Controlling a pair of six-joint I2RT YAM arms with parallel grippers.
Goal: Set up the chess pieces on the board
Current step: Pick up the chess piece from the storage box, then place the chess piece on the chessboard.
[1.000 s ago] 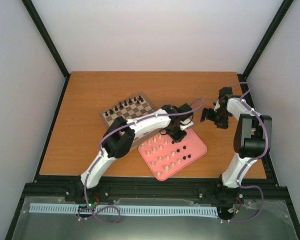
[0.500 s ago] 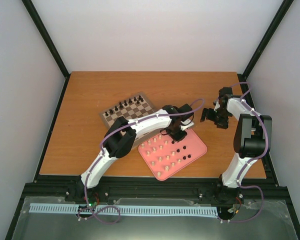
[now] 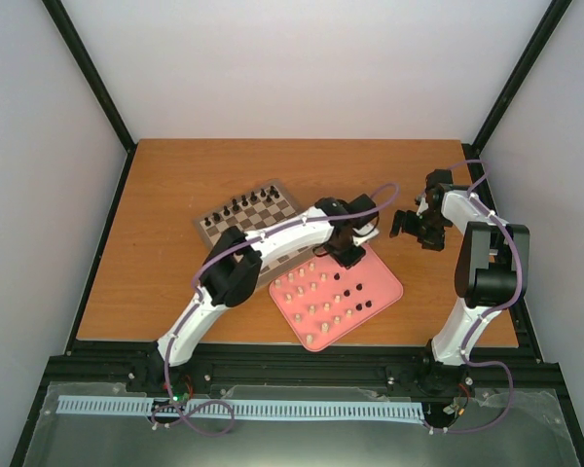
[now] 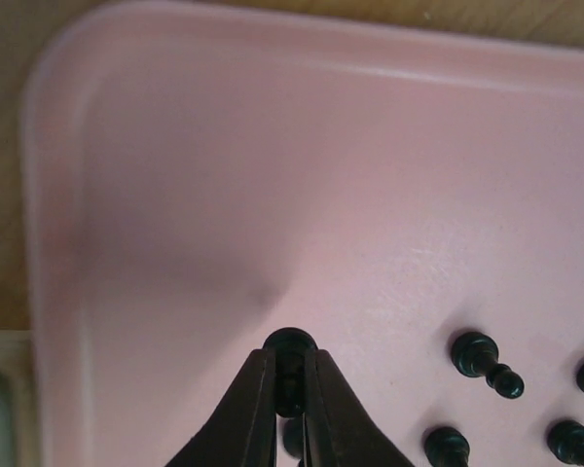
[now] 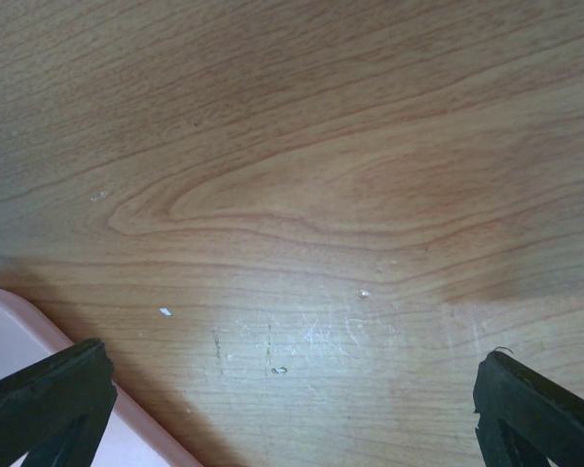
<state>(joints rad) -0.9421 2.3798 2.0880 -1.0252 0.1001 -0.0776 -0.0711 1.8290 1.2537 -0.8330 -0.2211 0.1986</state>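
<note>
Left gripper pinched a dark piece over the tray; right gripper hung spread wide, table beneath it.

Board: its 5 o'clock side is hidden under the left arm.
Held dark piece: only its top shows between the fingers.
Tray: cut off at 3 and 6 o'clock.
</note>
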